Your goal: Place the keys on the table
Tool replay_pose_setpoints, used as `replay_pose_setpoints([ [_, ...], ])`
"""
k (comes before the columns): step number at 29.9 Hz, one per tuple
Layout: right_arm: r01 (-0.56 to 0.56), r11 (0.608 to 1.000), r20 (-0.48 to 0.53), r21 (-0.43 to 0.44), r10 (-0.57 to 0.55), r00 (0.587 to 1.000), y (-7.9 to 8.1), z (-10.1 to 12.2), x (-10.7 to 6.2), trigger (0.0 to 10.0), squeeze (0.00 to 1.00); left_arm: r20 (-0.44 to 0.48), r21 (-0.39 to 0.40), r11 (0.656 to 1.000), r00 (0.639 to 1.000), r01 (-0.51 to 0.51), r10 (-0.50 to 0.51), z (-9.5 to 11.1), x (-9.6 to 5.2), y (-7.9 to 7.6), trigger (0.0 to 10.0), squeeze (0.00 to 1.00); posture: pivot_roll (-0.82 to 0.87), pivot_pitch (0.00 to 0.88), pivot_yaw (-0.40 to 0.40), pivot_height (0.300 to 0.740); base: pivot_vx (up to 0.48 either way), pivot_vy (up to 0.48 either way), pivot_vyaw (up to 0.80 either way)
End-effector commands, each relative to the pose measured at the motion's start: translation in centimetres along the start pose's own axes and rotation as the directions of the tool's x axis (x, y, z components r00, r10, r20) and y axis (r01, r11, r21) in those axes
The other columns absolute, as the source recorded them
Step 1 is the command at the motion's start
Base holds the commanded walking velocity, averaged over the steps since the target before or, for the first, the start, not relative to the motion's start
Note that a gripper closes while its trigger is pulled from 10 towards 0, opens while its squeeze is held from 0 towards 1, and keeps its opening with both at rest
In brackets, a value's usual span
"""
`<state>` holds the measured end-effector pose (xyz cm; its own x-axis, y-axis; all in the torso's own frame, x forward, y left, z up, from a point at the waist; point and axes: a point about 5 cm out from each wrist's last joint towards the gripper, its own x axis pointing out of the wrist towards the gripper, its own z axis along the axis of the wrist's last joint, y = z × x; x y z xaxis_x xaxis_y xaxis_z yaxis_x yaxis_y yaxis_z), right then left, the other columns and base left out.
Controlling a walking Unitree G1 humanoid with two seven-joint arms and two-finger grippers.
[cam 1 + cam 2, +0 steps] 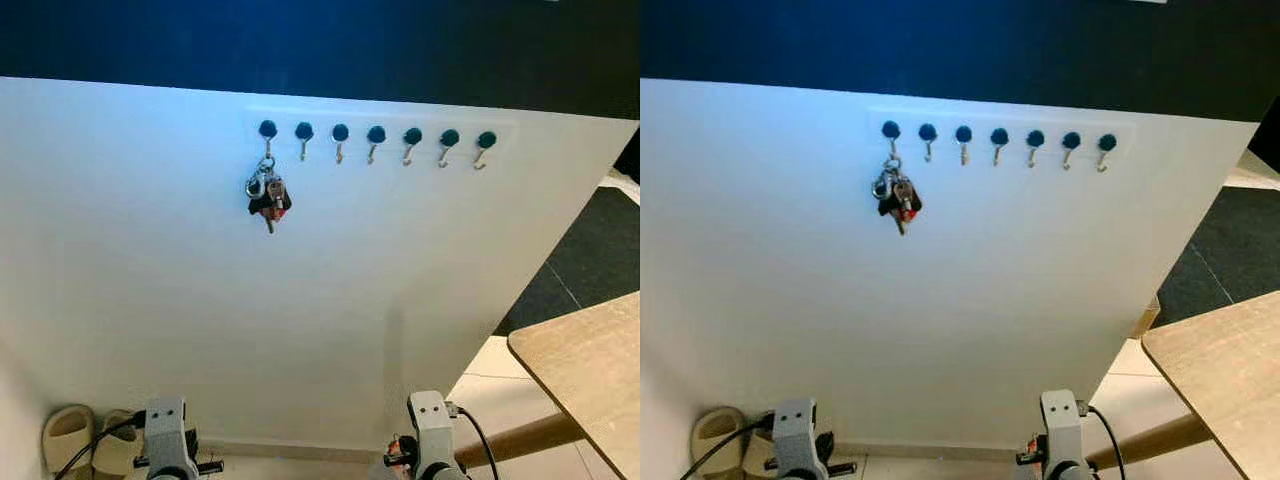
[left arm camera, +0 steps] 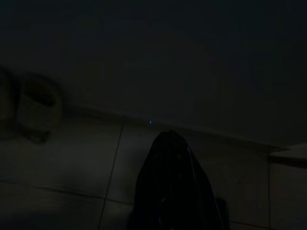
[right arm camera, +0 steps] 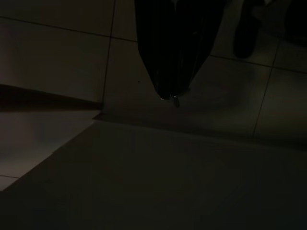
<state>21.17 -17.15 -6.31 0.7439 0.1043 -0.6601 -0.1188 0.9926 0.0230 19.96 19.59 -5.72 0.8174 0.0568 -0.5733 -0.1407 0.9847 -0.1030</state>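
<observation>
A bunch of keys [image 1: 267, 197] with a silver ring and red and black fobs hangs on the leftmost hook of a row of several dark-knobbed hooks [image 1: 376, 138] on a white wall panel. The light wooden table [image 1: 590, 365] juts in at the lower right. Both silver arms hang low in front of the wall, the left arm [image 1: 166, 438] and the right arm [image 1: 431, 437], far below the keys. In the dark wrist views, my left gripper [image 2: 168, 139] and my right gripper [image 3: 168, 95] each point at the tiled floor, fingers pressed together, the left holding nothing and the right holding something small with red and metal on it.
A pair of beige slippers [image 1: 72, 435] lies on the floor at the lower left by the wall. A dark mat [image 1: 585, 260] covers the floor to the right, beyond the panel's edge. The table's wooden leg [image 1: 520, 438] slants down near my right arm.
</observation>
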Motion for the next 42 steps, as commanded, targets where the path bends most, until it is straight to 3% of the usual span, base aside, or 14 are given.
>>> replay_pose_setpoints([
  [1, 0.011, 1.000, 0.004, 0.000, -0.011, 1.000, -0.4, 0.0, -0.1, 10.0, 0.00, -0.010, 0.006, 1.000, 1.000, 0.001, -0.001, -0.4, -0.1, -0.2, 10.0, 0.00, 0.03, 0.000, -0.041, 0.740, 0.000, 0.000, 0.00],
  [4, -0.002, 1.000, -0.005, -0.002, 0.002, 1.000, -0.3, -0.1, 0.0, 10.0, 0.00, -0.013, 0.010, 1.000, 1.000, -0.016, 0.016, -0.4, 0.0, 0.0, 10.0, 0.00, 0.03, 0.000, -0.044, 0.740, 0.000, 0.000, 0.00],
  [24, -0.021, 1.000, -0.039, -0.007, 0.021, 0.999, 0.1, -1.2, -0.3, 10.0, 0.00, 0.050, 0.064, 0.997, 0.998, -0.046, 0.043, -0.5, -0.4, 0.3, 10.0, 0.00, 0.04, 0.014, -0.047, 0.740, 0.000, 0.000, -0.80],
  [34, -0.040, 0.999, -0.065, -0.034, 0.038, 0.997, 0.2, -1.9, -0.5, 10.0, 0.00, 0.077, 0.126, 0.992, 0.997, 0.004, -0.014, -0.6, -0.6, 0.1, 10.0, 0.00, 0.04, 0.034, -0.046, 0.740, 0.000, 0.000, -0.80],
  [42, -0.043, 0.998, -0.080, -0.044, 0.039, 0.996, 0.3, -2.3, -0.7, 10.0, 0.00, 0.072, 0.118, 0.993, 0.997, 0.001, -0.009, -0.9, -0.8, 0.3, 10.0, 0.00, 0.04, 0.045, -0.052, 0.740, 0.000, 0.000, -0.80],
])
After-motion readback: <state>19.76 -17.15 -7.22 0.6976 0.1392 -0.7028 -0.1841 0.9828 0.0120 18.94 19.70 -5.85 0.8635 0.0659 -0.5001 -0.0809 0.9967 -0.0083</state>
